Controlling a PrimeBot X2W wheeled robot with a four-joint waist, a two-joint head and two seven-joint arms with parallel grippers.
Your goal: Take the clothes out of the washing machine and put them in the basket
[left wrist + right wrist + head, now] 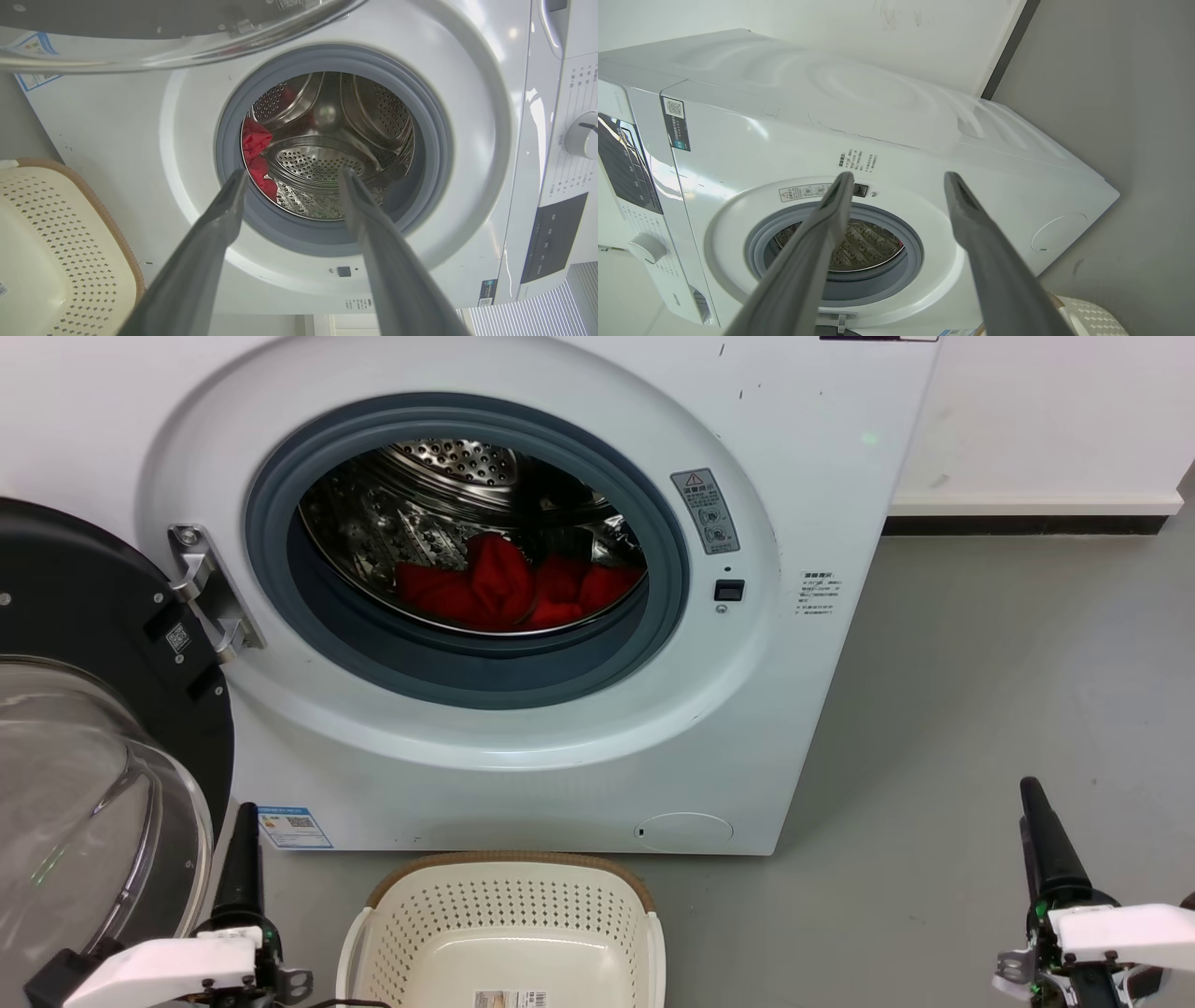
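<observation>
Holds left fingers [205,252] and right fingers [803,261] spread wide, gripping nothing, facing washing machine [523,747] with clothes [504,583] inside drum [448,462], basket [509,863] below.

In the head view the basket [509,896] ran off the bottom edge on its near side, and the label [512,999] on its floor was cut there too. The door [93,579], at the left, was cropped by the left edge, and the washing machine [822,448] lost its top to the upper edge. The clothes [504,583] sat partly behind the grey rim [467,681] of the porthole, so their number could not be told. The sticker [707,511] print was too small to read. From the left wrist, that rim and one finger [212,233] of the left gripper [293,171] hid most of the clothes. From the right wrist, a finger [808,261] of the right gripper [899,176] covered part of the drum [868,247], and the basket was cropped to a corner
</observation>
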